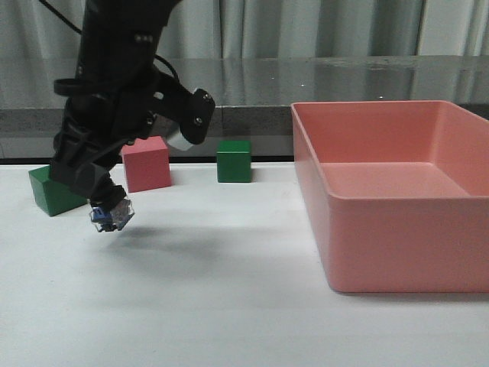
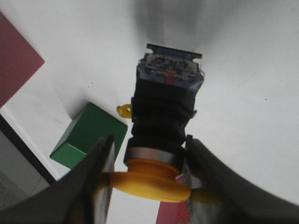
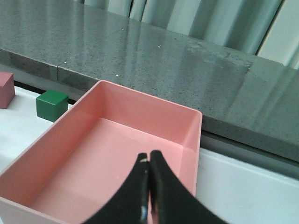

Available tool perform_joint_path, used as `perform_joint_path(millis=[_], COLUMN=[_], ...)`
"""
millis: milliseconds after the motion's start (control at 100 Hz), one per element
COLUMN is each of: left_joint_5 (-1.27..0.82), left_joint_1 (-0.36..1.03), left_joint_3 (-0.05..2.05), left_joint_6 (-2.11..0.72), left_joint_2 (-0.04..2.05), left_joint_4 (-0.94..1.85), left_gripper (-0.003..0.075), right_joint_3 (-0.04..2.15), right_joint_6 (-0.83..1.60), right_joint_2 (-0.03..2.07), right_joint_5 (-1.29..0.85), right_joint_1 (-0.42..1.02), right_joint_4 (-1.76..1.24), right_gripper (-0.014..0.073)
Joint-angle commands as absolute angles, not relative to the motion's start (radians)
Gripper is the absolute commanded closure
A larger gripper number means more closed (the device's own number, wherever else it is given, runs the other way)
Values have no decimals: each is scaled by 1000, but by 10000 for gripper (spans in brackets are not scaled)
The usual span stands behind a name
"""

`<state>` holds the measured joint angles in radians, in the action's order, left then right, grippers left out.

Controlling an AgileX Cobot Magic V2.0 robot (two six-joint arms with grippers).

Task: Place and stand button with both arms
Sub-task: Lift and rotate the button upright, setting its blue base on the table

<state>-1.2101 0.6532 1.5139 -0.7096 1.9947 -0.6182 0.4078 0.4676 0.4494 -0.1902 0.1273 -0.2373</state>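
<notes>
My left gripper [image 1: 103, 200] is shut on the button [image 1: 111, 215] and holds it tilted a little above the white table, blue-clear base downward. In the left wrist view the fingers [image 2: 98, 163] grip the yellow cap and silver collar of the button [image 2: 163, 116], with the black body and blue-clear base pointing away toward the table. My right gripper [image 3: 149, 161] is shut and empty, held above the inside of the pink bin [image 3: 117, 154]. The right arm does not show in the front view.
A large pink bin [image 1: 390, 229] fills the right of the table. A green cube [image 1: 52, 191] lies behind the left gripper, a pink cube [image 1: 146, 164] and another green cube [image 1: 234, 160] stand farther back. A grey ledge and curtain run behind.
</notes>
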Motion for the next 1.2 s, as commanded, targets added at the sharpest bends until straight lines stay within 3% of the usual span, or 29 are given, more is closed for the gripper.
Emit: perform_joint_path(millis=[0,390,460,650,720,1190], left_joint_5=[-1275,-1269,-1267,-1259,-1263,-1275], left_joint_1=[666,666,668,668,668,627], left_joint_3=[1545,1545,1545,1545,1545,1543], left_joint_6=[-638,-613,-613,-613,-613,-610], left_joint_2=[1969,1992,1992,1992,1992,1841], left_joint_4=[-690,-681,-670,-662,-662,-572], left_gripper=[740,716,633,260,188,174], right_joint_3=[435,435,435,435,435,435], right_joint_6=[465,465,465,465,465,465], right_joint_2=[451,451,451,451,451,451], right_joint_5=[-112,-113,-113,-113,-113,-113], right_joint_1=[123,123,123,123,123,123], right_joint_4=[-246,-246,-246,-246,-246,-246], right_gripper=[655,655,655,655,655,655])
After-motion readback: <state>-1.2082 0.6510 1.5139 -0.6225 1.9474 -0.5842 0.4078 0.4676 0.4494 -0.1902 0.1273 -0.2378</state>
